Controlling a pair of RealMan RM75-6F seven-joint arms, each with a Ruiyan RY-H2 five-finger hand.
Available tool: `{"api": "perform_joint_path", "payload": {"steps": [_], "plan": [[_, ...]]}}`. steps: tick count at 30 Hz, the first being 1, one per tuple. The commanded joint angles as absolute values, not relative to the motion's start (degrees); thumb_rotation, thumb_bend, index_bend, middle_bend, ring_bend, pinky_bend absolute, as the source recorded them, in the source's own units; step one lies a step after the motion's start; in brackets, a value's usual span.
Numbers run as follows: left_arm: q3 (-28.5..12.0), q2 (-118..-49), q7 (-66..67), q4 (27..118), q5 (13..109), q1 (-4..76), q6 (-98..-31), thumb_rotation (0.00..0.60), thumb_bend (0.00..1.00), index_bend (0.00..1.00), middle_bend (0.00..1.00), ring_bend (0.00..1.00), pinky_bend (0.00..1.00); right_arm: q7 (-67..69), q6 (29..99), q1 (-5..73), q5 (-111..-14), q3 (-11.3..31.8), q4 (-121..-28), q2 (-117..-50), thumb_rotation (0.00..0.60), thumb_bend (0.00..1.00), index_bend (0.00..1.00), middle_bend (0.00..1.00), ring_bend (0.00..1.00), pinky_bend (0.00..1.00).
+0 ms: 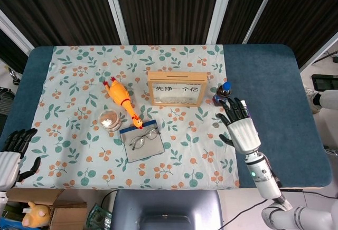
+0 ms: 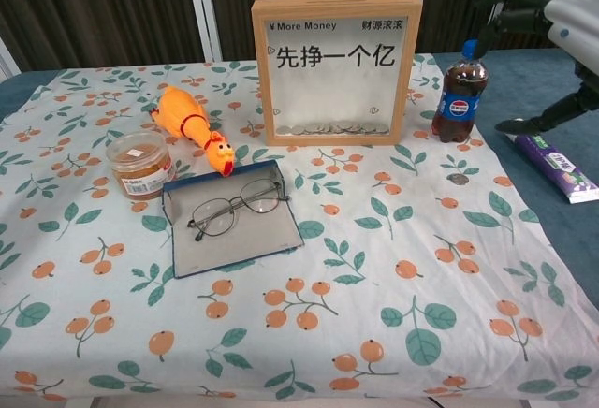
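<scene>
My right hand (image 1: 240, 128) hovers open above the right side of the table, fingers spread and empty; the chest view shows it at the top right (image 2: 550, 15). The small cola bottle (image 1: 222, 93) (image 2: 456, 94) stands just beyond its fingertips, apart from them. A toothpaste tube (image 2: 554, 164) lies on the blue cloth below the hand and is hidden by it in the head view. My left hand (image 1: 11, 153) hangs open off the table's near left corner, holding nothing.
A wooden coin frame (image 1: 176, 88) (image 2: 334, 69) stands at the centre back. Left of it lie a rubber chicken (image 1: 122, 101), a lidded jar (image 1: 109, 120) and glasses on a blue case (image 1: 141, 140). A floral cloth (image 1: 79, 82) covers most of the table.
</scene>
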State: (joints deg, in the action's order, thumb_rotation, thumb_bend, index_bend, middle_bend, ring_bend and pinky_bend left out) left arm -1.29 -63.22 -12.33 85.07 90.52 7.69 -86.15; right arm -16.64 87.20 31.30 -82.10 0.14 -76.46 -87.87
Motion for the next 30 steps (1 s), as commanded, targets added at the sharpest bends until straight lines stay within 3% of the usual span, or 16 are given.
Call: {"api": "perform_joint_path", "payload": {"steps": [1,5,22,30], "plan": [[-1.3,-63.2,-12.5,85.0,90.5,7.7,-86.2,0.6,0.45,0.0,0.08,0.01,0.02,-11.1,82.5,29.8,-79.7,1.2,-67.0,-92.3,0.6,0.42,0.53,0.2,0.01,0.09],[-1.3,-63.2,-12.6,84.9,90.5,7.6,-86.3,0.6,0.45,0.0,0.08,0.01,0.02,-10.1,78.4,30.8,-78.4,3.2,-59.8,-96.0,0.6,0.5,0.57,0.2,0.01,0.09],[-1.1,-63.2,-12.9,84.8,90.4,7.5,-86.1,0.6,0.44,0.0,0.08,0.01,0.02,-6.9,69.3,31.7,-78.9,4.3,-44.2,-103.8,0.6,0.47,0.6,0.2,0.01,0.08],[-1.3,-63.2,-13.0,84.6,90.0,7.6,-86.0,0.6,0.45,0.0,0.08,0.01,0.02,-3.8,65.6,32.5,-79.4,4.8,-39.9,-105.0,0.6,0.51,0.58,0.2,0.0,0.05]]}}
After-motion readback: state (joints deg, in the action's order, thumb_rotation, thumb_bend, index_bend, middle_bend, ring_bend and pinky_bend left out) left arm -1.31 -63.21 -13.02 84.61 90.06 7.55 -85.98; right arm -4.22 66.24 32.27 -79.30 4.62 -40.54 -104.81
